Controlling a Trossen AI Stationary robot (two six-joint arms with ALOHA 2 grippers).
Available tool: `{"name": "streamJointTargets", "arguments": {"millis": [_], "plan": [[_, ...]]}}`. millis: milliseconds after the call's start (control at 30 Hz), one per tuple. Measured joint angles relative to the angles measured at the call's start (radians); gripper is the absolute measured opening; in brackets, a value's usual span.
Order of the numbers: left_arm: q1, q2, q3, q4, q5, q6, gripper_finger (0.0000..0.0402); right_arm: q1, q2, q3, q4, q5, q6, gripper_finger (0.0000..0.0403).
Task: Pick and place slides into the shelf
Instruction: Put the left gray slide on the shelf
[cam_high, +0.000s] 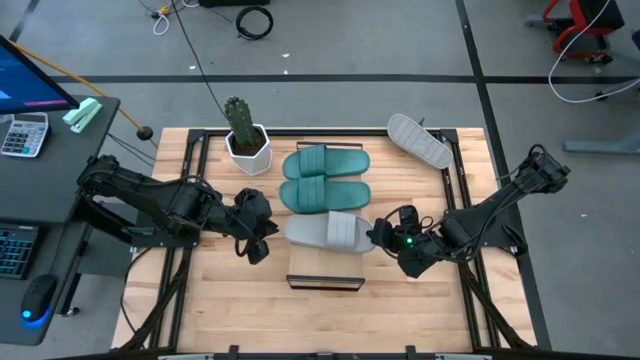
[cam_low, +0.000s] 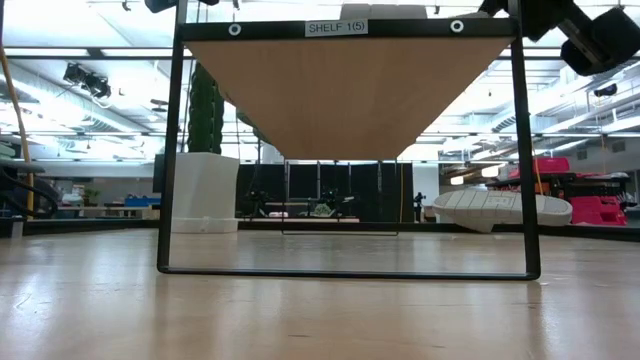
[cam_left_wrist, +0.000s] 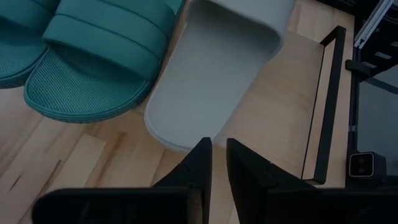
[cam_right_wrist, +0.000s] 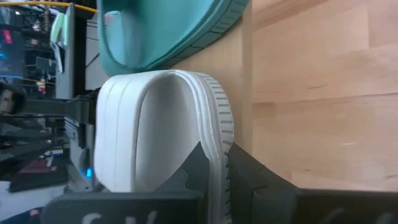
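Note:
Two teal slides (cam_high: 325, 178) lie side by side on the shelf (cam_high: 325, 272), a raised light-wood board on a black frame (cam_low: 350, 272). A light grey slide (cam_high: 328, 231) lies beside them on the board, toe toward the table's right. My right gripper (cam_high: 384, 236) is shut on that slide's toe-end rim. My left gripper (cam_high: 256, 236) is shut and sits at the slide's heel (cam_left_wrist: 180, 134). The second grey slide (cam_high: 419, 140) rests on the tabletop at the far right corner. My right gripper holds the grey slide's sole at its toe-end edge, one finger inside the rim and one outside. It comes slanting down from the table's right. The slide lies on the shelf board. My left gripper's fingertips (cam_left_wrist: 204, 149) stand right at the heel rim; I cannot tell whether they touch it.
A potted cactus in a white pot (cam_high: 246, 140) stands at the far left, beside the shelf's far end. The shelf's near end holds a bare stretch of board (cam_left_wrist: 292, 106). Open plank tabletop (cam_high: 220, 300) lies near both arms.

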Motion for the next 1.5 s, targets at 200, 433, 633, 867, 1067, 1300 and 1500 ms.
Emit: {"name": "streamJointTargets", "arguments": {"millis": [200, 433, 633, 867, 1067, 1300, 1500], "plan": [[0.0, 0.0, 0.0, 0.013, 0.0, 0.0, 0.0054, -0.017, 0.0, -0.005, 0.003, -0.022, -0.041, 0.0032], [0.0, 0.0, 0.0, 0.018, 0.0, -0.001, 0.0053, -0.041, 0.0, -0.005, 0.002, -0.031, -0.08, 0.0032], [0.0, 0.0, 0.0, 0.022, 0.0, -0.002, 0.0056, -0.056, 0.0, -0.005, 0.001, -0.048, -0.111, 0.0033], [0.0, 0.0, 0.0, 0.022, 0.0, -0.002, 0.0049, -0.063, 0.0, -0.005, -0.012, -0.05, -0.113, 0.0033], [0.0, 0.0, 0.0, 0.022, 0.0, -0.002, 0.0054, -0.066, 0.0, -0.005, -0.026, -0.05, -0.1, 0.0032], [0.0, 0.0, 0.0, 0.022, 0.0, -0.002, 0.0054, -0.071, 0.0, -0.005, -0.034, -0.05, -0.1, 0.0035], [0.0, 0.0, 0.0, 0.022, 0.0, -0.002, 0.0053, -0.08, 0.0, -0.005, -0.036, -0.051, -0.109, 0.004]]}}
